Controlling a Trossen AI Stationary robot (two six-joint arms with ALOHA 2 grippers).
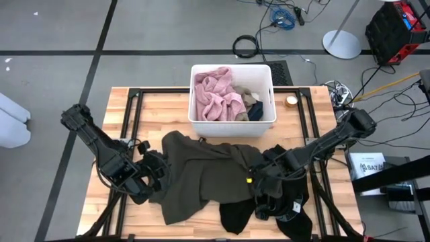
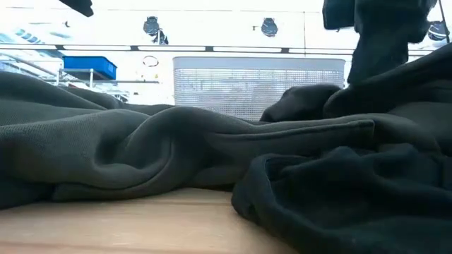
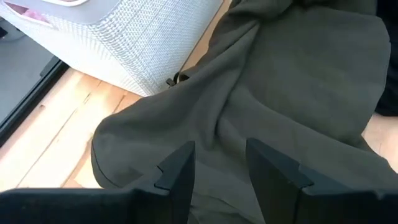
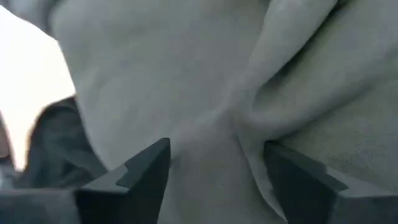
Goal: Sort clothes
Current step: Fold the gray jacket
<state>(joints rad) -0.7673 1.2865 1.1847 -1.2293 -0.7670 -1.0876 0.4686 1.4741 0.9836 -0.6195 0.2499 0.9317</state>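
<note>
We see the olive-green garment (image 1: 201,176) spread mid-table, the white bin (image 1: 232,119) at its twelve o'clock, with the left gripper (image 3: 217,171) and right gripper (image 4: 214,171) both parted over its folds, gripping nothing.

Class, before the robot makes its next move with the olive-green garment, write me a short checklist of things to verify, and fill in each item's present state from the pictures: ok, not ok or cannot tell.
1. Left gripper open, fingers apart above the olive-green garment: ok.
2. Right gripper open, nothing clamped between its fingers: ok.
3. Olive-green garment lies released on the table, spread between the two arms: ok.
4. Garment kept apart from the black garment: not ok, they overlap at the front.
5. White bin has room left, with the pink garment already inside: cannot tell.
6. Garment clear of the bin's front wall: not ok, its edge reaches it.
</note>
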